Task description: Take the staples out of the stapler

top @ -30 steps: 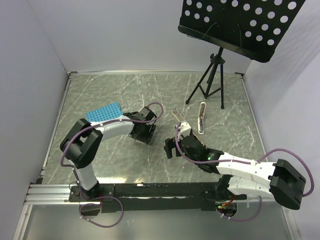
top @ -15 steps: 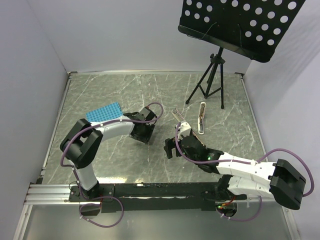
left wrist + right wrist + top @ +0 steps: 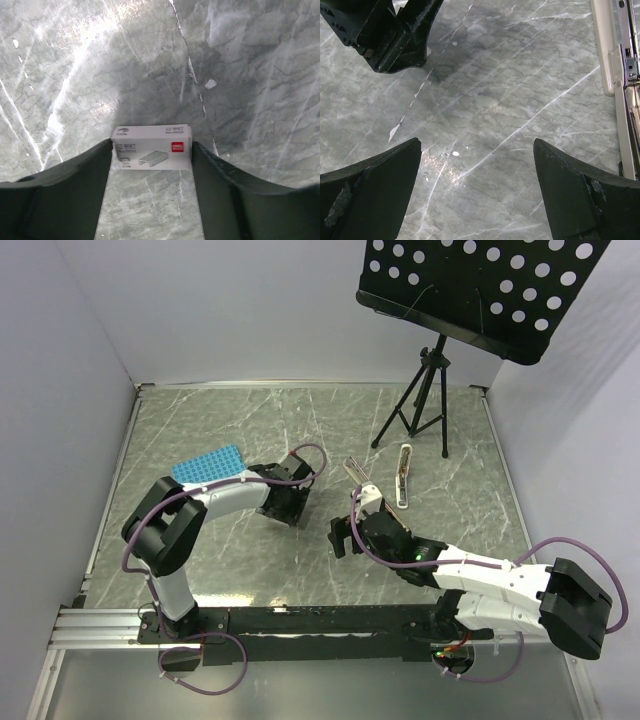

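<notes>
The stapler [image 3: 403, 475] lies open on the marble table, to the right of my right gripper [image 3: 345, 528]. In the right wrist view the stapler [image 3: 604, 50] shows a white plastic arm beside its silvery metal channel at the right edge. My right gripper [image 3: 476, 142] is wide open over bare table. My left gripper [image 3: 151, 146] has its fingertips against both ends of a small white staple box [image 3: 152, 153] that lies on the table. A short grey strip [image 3: 352, 471] shows beside my right wrist. Whether it is the staples I cannot tell.
A blue rack [image 3: 208, 464] lies behind my left gripper [image 3: 285, 504]. A black music stand on a tripod [image 3: 420, 405] stands at the back right, just beyond the stapler. My left gripper [image 3: 390, 35] fills the top left of the right wrist view. White walls close in the table.
My left wrist has shifted slightly over the staple box. The right arm and the stapler have not moved.
</notes>
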Available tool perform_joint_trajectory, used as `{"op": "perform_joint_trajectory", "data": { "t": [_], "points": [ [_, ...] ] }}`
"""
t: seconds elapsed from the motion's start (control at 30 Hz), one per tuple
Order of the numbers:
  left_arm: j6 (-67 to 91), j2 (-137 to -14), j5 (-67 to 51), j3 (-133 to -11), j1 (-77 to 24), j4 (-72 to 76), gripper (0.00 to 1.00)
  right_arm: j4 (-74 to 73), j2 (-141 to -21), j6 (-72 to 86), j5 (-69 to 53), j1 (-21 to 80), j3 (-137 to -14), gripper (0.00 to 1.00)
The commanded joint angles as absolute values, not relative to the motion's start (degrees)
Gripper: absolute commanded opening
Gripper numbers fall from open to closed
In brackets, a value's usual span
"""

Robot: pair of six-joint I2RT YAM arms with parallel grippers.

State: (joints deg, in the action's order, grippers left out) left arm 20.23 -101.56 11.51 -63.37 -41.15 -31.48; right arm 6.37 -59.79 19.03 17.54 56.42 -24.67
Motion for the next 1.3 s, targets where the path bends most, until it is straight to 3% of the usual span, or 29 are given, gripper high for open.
{"op": "perform_joint_trajectory", "data": {
  "t": [0.0,0.1,0.23,0.33,0.37,0.6,0.73,0.77,0.93,1.27],
  "points": [
    [20.13,-102.48,13.27,-64.51,-41.4,-32.61,0.58,8.35,-58.36,19.07,18.19,56.78,-24.08,1.0],
    [20.3,-101.96,13.8,-64.42,-41.57,-32.43,0.45,8.44,-58.27,19.07,18.19,56.86,-24.08,1.0],
    [20.65,-101.51,15.2,-64.16,-41.92,-32.52,0.43,8.44,-58.18,19.07,18.28,56.78,-24.08,1.0],
    [21.0,-101.6,16.08,-64.16,-42.19,-32.96,0.5,8.52,-58.36,19.16,18.19,56.78,-24.0,1.0],
    [21.27,-101.6,16.52,-64.25,-42.45,-33.05,0.62,8.44,-58.45,19.16,18.19,56.86,-23.99,1.0],
    [21.8,-98.36,18.37,-64.51,-42.8,-34.01,0.77,6.6,-58.18,19.25,17.67,56.78,-25.22,1.0],
    [21.62,-93.53,20.21,-64.6,-42.72,-34.01,0.87,-1.65,-57.39,21.26,17.31,56.78,-30.4,1.0],
    [21.45,-91.08,20.3,-64.6,-42.8,-33.93,0.99,-3.85,-57.04,22.66,17.49,56.78,-31.63,1.0],
    [20.66,-81.49,19.6,-63.82,-42.63,-30.42,0.97,-17.12,-55.46,27.68,21.43,56.78,-39.1,1.0],
    [19.42,-51.89,4.31,-50.2,-42.28,-9.96,0.97,-30.66,-50.71,29.61,23.64,56.78,-52.11,1.0]
  ]
}}
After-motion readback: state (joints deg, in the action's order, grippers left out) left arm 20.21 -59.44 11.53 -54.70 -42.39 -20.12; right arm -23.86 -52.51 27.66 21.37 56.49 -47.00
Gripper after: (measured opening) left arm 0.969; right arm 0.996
